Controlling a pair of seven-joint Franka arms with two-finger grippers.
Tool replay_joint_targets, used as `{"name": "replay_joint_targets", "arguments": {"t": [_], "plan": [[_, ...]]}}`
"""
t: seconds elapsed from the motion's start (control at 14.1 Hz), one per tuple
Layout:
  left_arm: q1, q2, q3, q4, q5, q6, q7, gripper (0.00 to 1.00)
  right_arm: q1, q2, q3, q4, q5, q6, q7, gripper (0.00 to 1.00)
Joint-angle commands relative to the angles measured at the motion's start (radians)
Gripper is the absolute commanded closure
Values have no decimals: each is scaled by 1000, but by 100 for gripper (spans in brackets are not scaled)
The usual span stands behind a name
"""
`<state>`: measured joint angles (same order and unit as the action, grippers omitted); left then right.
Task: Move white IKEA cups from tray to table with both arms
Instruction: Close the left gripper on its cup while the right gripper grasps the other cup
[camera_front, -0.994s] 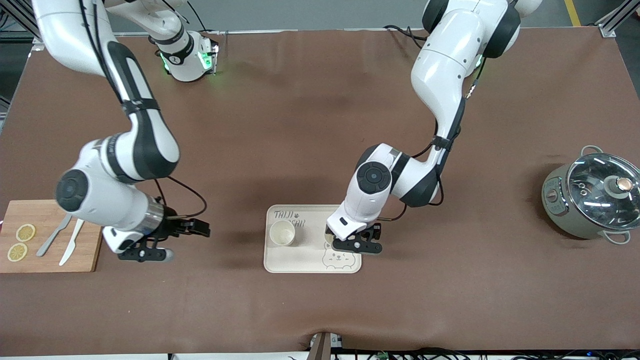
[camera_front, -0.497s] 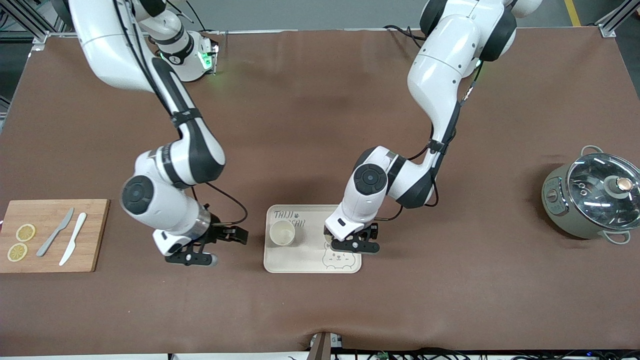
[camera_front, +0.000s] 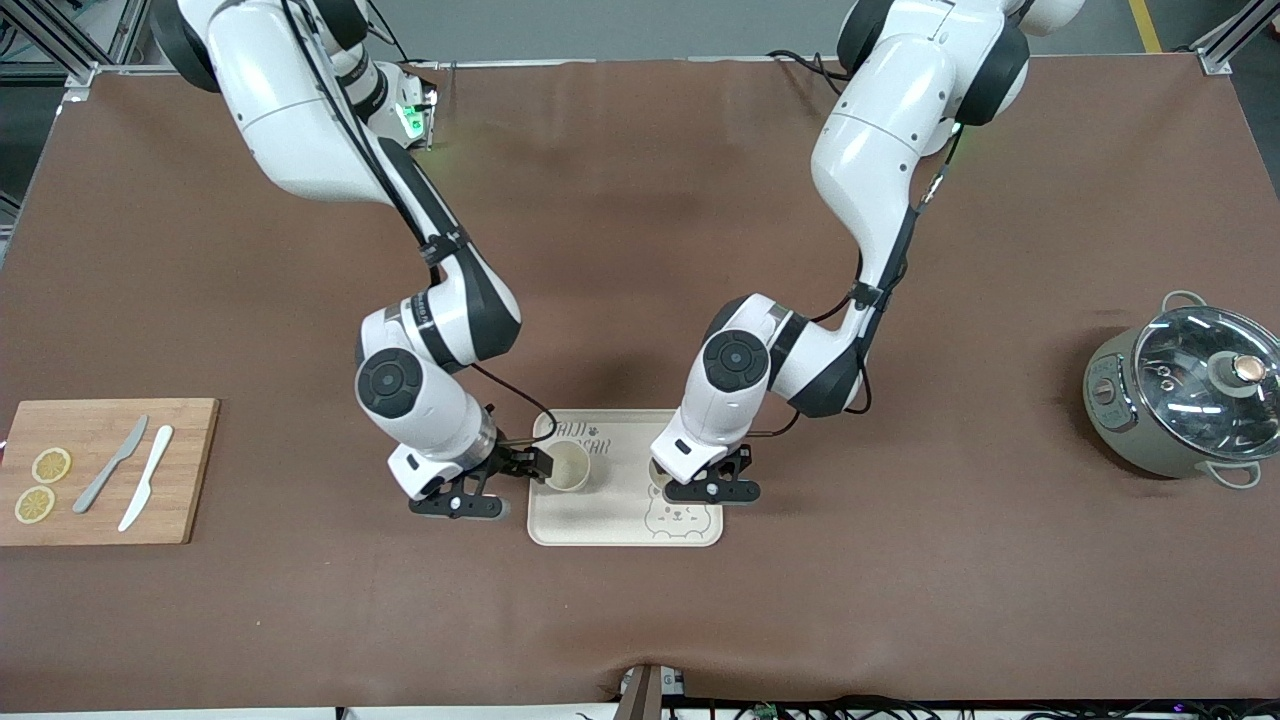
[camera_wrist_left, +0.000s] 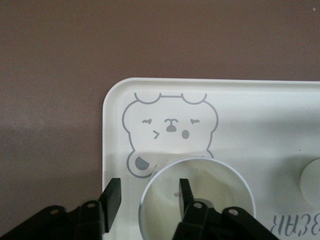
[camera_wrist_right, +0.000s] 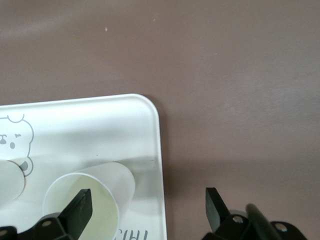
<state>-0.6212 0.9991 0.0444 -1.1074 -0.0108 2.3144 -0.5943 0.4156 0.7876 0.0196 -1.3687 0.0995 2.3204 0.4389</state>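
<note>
White cups (camera_front: 567, 465) on tray (camera_front: 600, 525) | left hand (camera_wrist_left: 147, 197) straddles rim | right hand (camera_wrist_right: 147, 207) wide, empty

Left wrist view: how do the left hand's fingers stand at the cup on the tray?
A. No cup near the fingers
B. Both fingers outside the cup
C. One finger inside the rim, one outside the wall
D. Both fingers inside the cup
C: in the left wrist view the left hand has one finger inside the cup and the other outside its wall, above the tray.
</note>
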Motion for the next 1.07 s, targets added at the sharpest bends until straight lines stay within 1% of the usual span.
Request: {"name": "replay_joint_targets", "arguments": {"t": [0.0, 0.21, 0.36, 0.43, 0.5, 0.64, 0.71, 0.85, 0.92, 0.99], "plan": [[-11, 0, 15, 4, -17, 6, -13, 100, 28, 41, -12, 37, -15, 7, 27, 0], [-12, 3, 15, 4, -15, 6, -9, 100, 52, 51, -12, 36, -24, 22, 46, 0], [-11, -7, 15, 4, -15, 6, -10, 100, 61, 53, -12, 34, -46, 22, 54, 0], [-11, -20, 15, 4, -17, -3, -10, 100, 62, 53, -10, 34, -61, 22, 54, 0], [-9, -46, 15, -2, -21, -39, -10, 100, 62, 53, -10, 34, -70, 22, 52, 2], [6, -105, 15, -3, -14, -171, -1, 100, 62, 55, -10, 33, -78, 22, 52, 21], [6, -132, 21, -5, -12, -216, 5, 100, 62, 55, -10, 31, -84, 22, 52, 30], [53, -198, 14, -8, -14, -315, 37, 100, 62, 55, -10, 30, -112, 20, 52, 49], [69, -241, 6, -34, -20, -358, 68, 100, 62, 55, -10, 28, -113, 20, 50, 59], [89, -301, 5, -99, -23, -366, 97, 100, 62, 56, -10, 28, -113, 20, 50, 69]]}}
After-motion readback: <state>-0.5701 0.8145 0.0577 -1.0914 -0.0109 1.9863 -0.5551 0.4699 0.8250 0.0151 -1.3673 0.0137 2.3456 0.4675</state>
